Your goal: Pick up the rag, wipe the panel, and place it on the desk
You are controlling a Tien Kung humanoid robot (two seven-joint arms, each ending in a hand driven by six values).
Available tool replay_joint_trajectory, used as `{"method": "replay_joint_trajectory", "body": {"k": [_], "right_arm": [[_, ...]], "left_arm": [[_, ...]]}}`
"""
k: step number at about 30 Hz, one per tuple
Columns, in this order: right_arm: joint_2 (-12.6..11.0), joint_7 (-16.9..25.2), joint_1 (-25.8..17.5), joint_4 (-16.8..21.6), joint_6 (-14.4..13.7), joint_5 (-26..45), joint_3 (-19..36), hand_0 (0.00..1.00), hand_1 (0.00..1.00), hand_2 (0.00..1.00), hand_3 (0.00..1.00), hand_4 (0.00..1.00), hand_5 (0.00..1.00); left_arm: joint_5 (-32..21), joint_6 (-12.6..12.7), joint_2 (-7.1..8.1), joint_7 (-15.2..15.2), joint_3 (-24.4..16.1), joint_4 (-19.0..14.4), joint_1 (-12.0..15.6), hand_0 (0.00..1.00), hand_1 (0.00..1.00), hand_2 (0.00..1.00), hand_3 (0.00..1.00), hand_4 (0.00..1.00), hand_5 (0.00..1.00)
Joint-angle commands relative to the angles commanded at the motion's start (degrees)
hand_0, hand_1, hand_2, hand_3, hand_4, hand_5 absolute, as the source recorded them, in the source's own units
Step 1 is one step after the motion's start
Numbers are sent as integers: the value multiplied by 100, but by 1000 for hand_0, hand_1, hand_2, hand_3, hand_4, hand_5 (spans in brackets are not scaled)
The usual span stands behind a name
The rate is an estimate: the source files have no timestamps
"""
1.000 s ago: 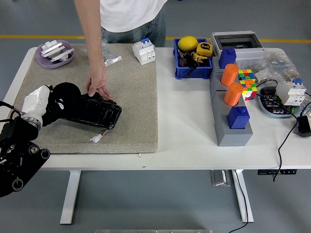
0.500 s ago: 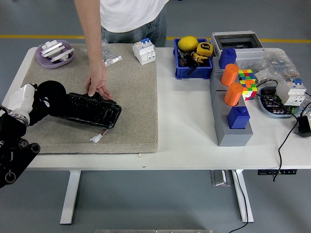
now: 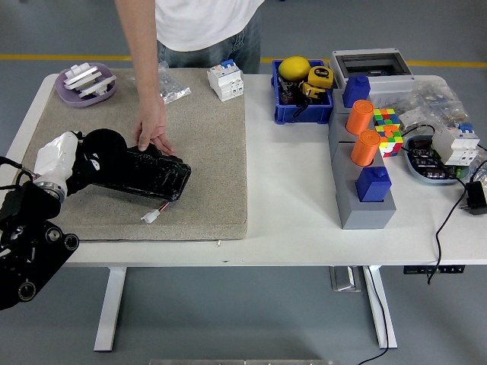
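Black forearm of the left arm enters at the lower-left corner; the left hand (image 3: 103, 148) sits at the near-left end of the panel (image 3: 148, 173), and a dark rounded mass there looks like the rag (image 3: 105, 141) bunched under it. Fingers cannot be made out against the dark cloth, so whether they are curled on it cannot be told. Right arm not in view.

Panel: glossy black, lying flat on the beige mat (image 3: 205, 144) on the white table (image 3: 297, 205). Long axis runs from left and slightly farther to right and slightly nearer; right end points toward the mat's near-right corner. Small white connector (image 3: 150, 217) on a short lead lies just nearer than that end.

Beyond it, a person's hand (image 3: 154, 129) presses fingertips on the panel's far edge, apparently steadying it.

Judgement: pick-up seems done, wiping is in hand with the rag at the panel's left end; the rest of the wipe and setting the rag down on the desk are left.
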Motion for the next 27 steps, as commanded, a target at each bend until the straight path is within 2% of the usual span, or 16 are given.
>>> {"method": "replay_joint_trajectory", "body": {"k": [14,27], "right_arm": [[-11,12,6,-3,14,6,3,750,622,617,559,911,424],[-6,15,25,0,20,5,12,750,622,618,558,912,426]], "left_arm": [[-66,-26,-74,120,847,-544,-35,291,493,551,492,166,2],[-14,-85,-134,261,1290,-1032,-43,294,490,547,488,161,2]]}}
